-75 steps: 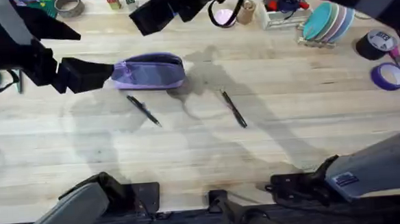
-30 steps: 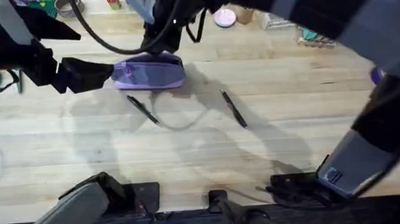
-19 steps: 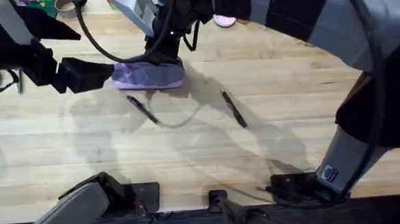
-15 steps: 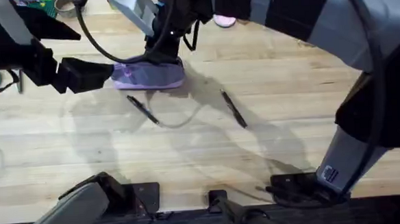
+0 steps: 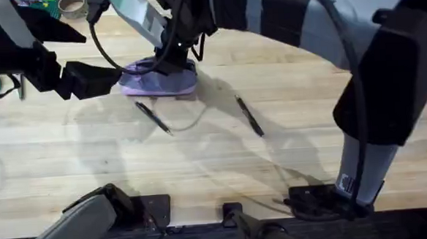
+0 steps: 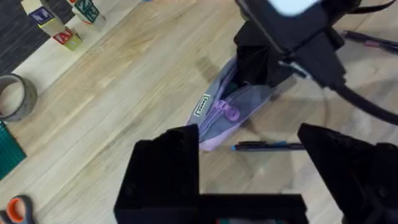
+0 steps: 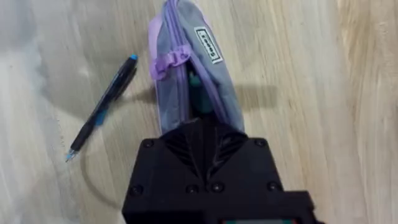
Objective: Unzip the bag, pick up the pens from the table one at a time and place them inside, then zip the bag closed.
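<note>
I am working the unzipping step: my right pincer (image 5: 172,59) is pressing down on the bag (image 5: 160,80) near the surface's (image 5: 201,171) far edge, its jaws shut. My left pincer (image 6: 249,155) is hanging released beside the bag's end; both pens (image 5: 153,117) (image 5: 249,116) are lying unloaded, and the next move probably calls for opening my right pincer in the bag's mouth to spread it.

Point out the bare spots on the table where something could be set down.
The table is bare between the two pens and the arm bases, and right of the right pen. It is crowded around the bag, where the right hand presses.
</note>
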